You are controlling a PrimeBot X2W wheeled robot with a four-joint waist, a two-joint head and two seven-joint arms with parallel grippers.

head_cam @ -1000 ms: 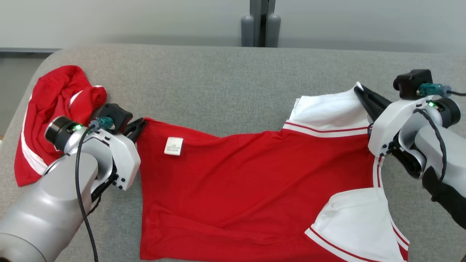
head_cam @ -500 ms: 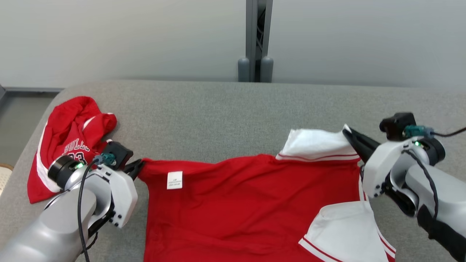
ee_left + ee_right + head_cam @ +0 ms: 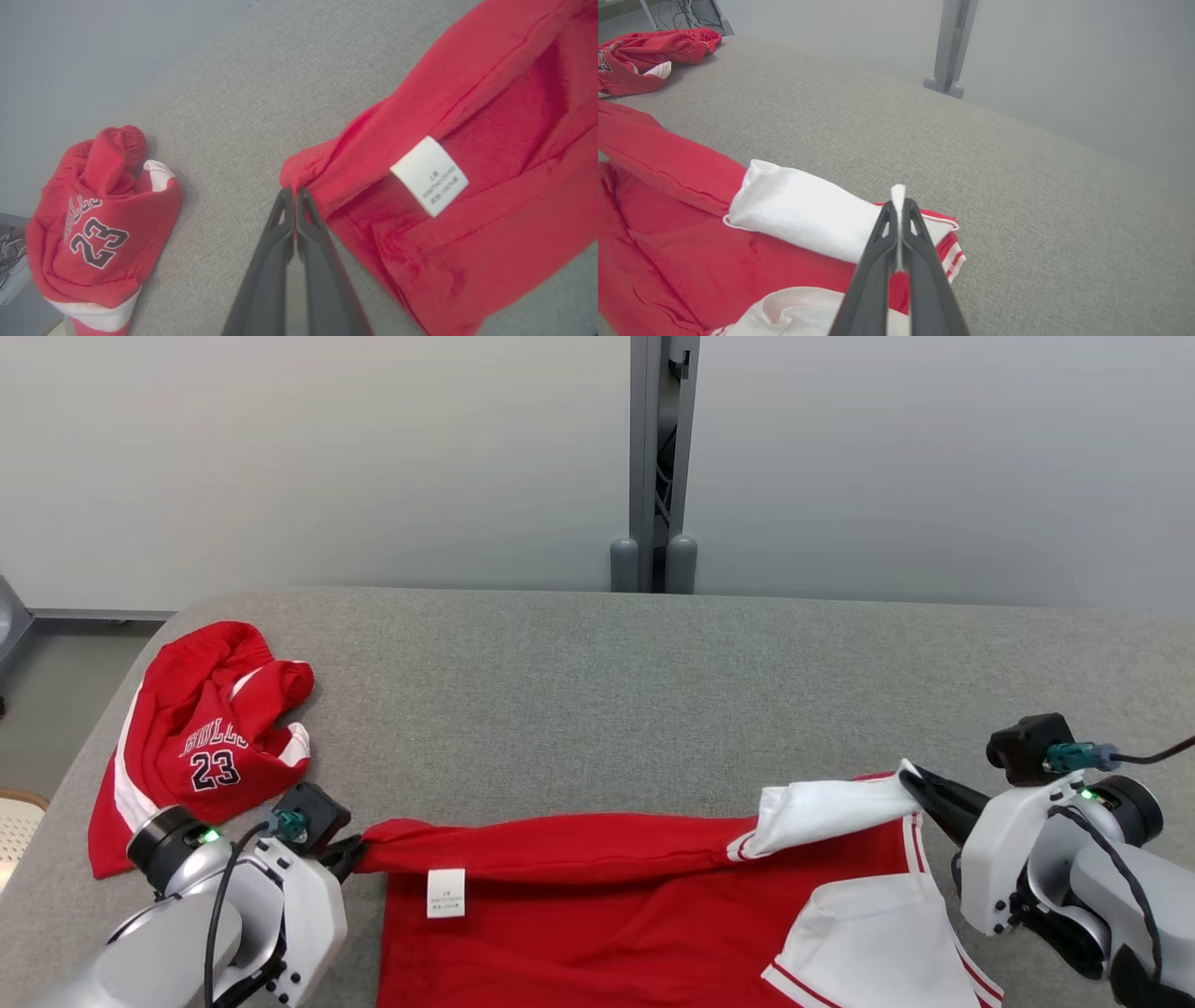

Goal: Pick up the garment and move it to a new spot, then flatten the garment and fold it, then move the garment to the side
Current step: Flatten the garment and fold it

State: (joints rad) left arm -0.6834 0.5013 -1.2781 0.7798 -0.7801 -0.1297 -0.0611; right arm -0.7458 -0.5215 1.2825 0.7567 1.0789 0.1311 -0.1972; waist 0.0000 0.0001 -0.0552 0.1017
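Note:
The garment (image 3: 607,933) is a red top with white sleeves, lying across the near part of the grey table (image 3: 597,681). Its far edge is lifted and rolled back over the body. My left gripper (image 3: 350,857) is shut on the red corner at the left; in the left wrist view the gripper (image 3: 294,192) pinches the cloth just beside a white label (image 3: 429,175). My right gripper (image 3: 920,786) is shut on the white sleeve (image 3: 822,807). The right wrist view has white cloth (image 3: 808,210) standing up between the right gripper's (image 3: 899,205) closed fingers.
Crumpled red shorts (image 3: 201,747) marked 23 lie at the table's far left, close to my left arm. A grey post (image 3: 658,467) stands behind the table against a pale wall. Bare grey table stretches beyond the garment.
The head view has tilted up. Both grippers have drawn the garment's far edge toward me, away from the shorts, so the edge now folds over the red body.

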